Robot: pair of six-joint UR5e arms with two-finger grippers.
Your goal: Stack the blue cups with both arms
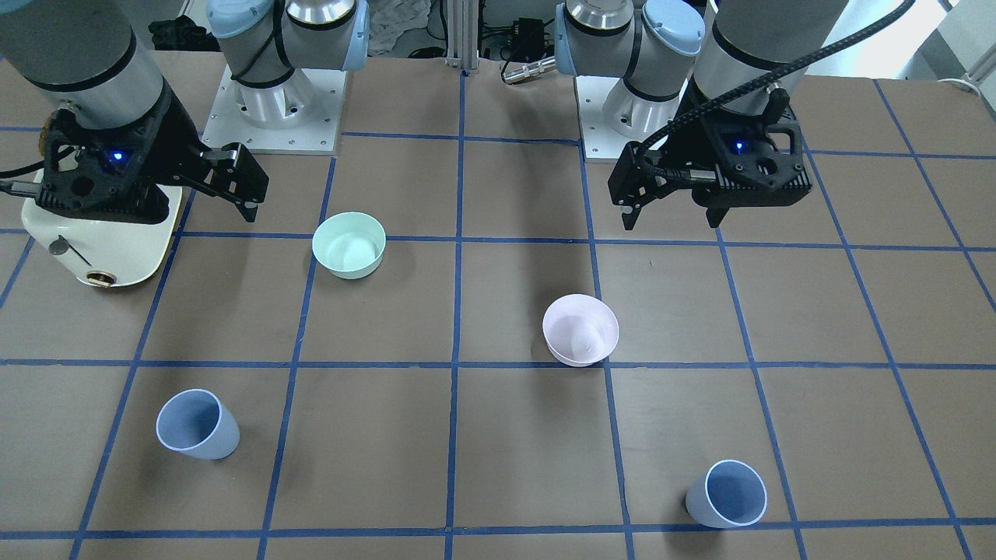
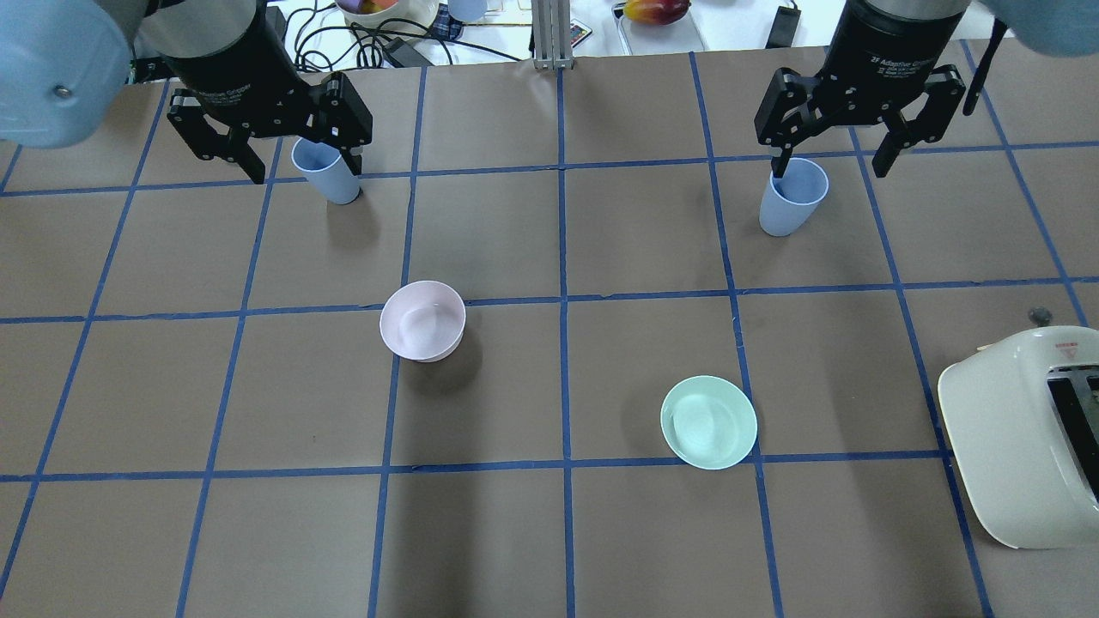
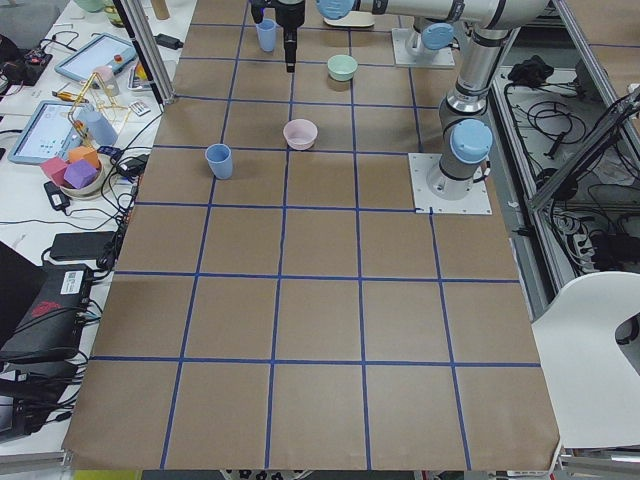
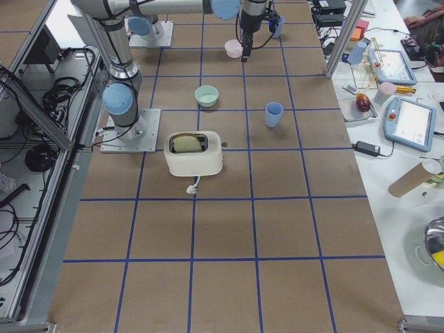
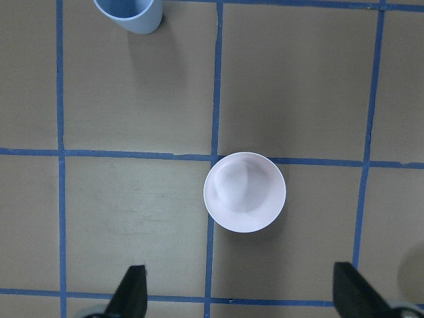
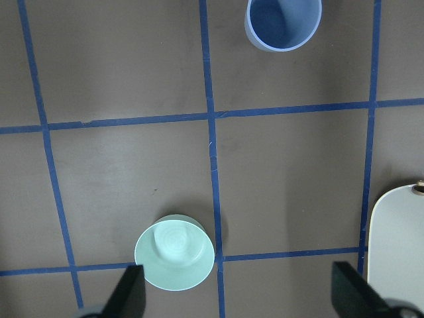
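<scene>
Two blue cups stand upright on the far side of the table. One cup (image 2: 330, 176) is on my left and shows at the top edge of the left wrist view (image 5: 129, 13). The other cup (image 2: 792, 202) is on my right and shows at the top of the right wrist view (image 6: 283, 23). My left gripper (image 2: 302, 167) is open and empty, held high above the table, short of its cup. My right gripper (image 2: 830, 170) is open and empty too, high and short of its cup.
A pale pink bowl (image 2: 422, 320) sits left of centre, below my left wrist (image 5: 244, 192). A mint green bowl (image 2: 708, 421) sits right of centre (image 6: 175, 253). A white toaster (image 2: 1013, 429) stands at the near right.
</scene>
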